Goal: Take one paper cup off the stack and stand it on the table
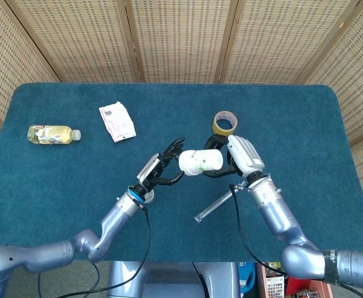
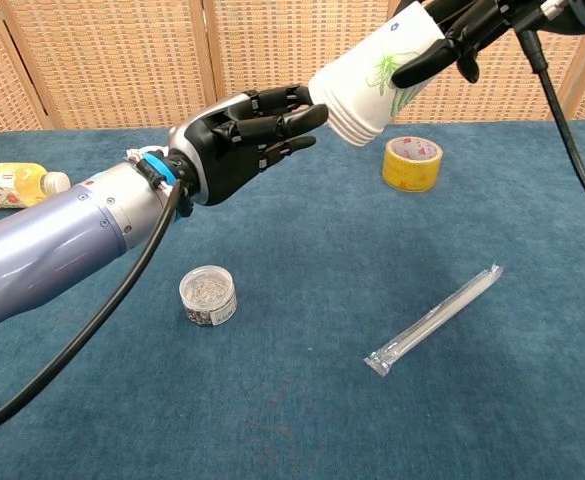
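The right hand (image 2: 450, 35) grips the white paper cup stack with green print (image 2: 372, 75) above the blue table (image 1: 305, 124), while the left hand (image 2: 237, 140), fingers apart & empty, touches its rim end, prob. next pinching one cup off.

No readable text; print on white packet (image 1: 116, 121) and bottle (image 1: 53, 134) label too blurred.

Blue table (image 1: 305, 124) bears bottle (image 1: 53, 134), tape (image 1: 224, 122), jar (image 2: 208, 295).
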`<state>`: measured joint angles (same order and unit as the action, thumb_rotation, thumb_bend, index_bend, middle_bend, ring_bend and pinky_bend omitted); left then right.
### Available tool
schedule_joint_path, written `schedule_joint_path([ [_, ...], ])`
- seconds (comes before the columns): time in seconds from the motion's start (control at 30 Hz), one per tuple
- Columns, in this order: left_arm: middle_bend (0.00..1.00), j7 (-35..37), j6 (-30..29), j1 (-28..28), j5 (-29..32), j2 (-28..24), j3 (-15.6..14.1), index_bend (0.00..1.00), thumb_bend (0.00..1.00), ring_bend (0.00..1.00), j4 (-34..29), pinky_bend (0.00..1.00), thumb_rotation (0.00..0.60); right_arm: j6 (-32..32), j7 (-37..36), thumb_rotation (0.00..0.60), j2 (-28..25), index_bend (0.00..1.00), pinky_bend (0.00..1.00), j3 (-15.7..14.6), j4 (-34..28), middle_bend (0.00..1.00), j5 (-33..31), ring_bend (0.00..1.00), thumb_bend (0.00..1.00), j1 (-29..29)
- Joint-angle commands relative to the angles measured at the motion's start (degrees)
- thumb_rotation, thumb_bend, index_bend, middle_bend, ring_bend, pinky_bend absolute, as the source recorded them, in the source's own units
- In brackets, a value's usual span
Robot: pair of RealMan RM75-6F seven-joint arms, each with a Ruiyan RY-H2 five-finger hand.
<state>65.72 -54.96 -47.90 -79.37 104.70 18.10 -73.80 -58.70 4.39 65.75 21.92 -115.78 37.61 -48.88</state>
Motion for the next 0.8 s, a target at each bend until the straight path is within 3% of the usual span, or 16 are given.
schedule_joint_path([
  [0.03,0.0,-0.1,0.2,-0.2,0.1,0.0,0.1,0.6,0.41,0.0,0.1,0.0,0.6,-0.1,-0.1,0.6,-0.1,0.75,0.71,0.0,-0.1,0.6,0.2,0.46,0.25,0.2],
  [0.8,0.0,-1.7,-1.7,1.3,-0.1,-0.6,-1.0,0.62,0.41,0.0,-1.4,0.0,0.6,-1.3,-1.1,0.6,-2.0,0.75,0.71,0.1,-1.8,0.6,1.8,0.46,0.25,2.2],
])
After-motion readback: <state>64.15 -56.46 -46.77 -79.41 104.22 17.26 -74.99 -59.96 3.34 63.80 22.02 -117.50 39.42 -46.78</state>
